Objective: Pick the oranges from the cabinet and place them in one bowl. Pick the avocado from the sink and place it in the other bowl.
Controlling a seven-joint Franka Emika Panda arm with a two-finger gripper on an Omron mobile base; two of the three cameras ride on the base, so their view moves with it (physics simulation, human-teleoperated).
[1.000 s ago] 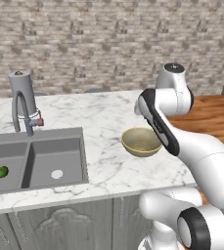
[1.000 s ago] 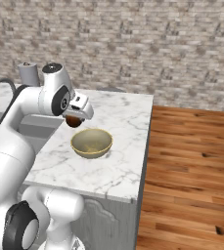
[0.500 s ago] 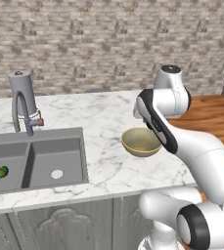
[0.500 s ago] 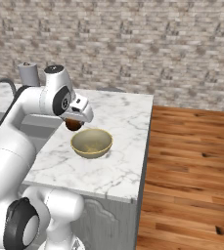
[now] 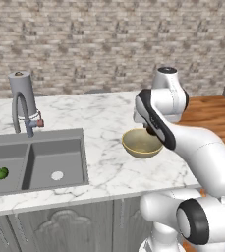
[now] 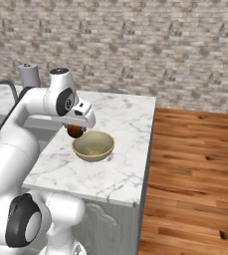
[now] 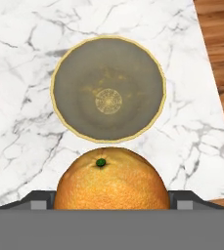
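The claw (image 6: 75,130) grips an orange (image 7: 111,179) above the marble worktop (image 5: 104,123), just beside the pale yellow-beige bowl (image 7: 108,88).

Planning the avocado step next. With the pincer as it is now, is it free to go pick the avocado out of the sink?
Probably not yet: the pincer is shut on an orange beside the bowl. The avocado lies uncovered in the sink.

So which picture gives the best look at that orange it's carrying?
The hand view: the orange looms large, stem dot visible. The right base view shows it as a small dark ball under the pincer; the left base view hides it behind the arm.
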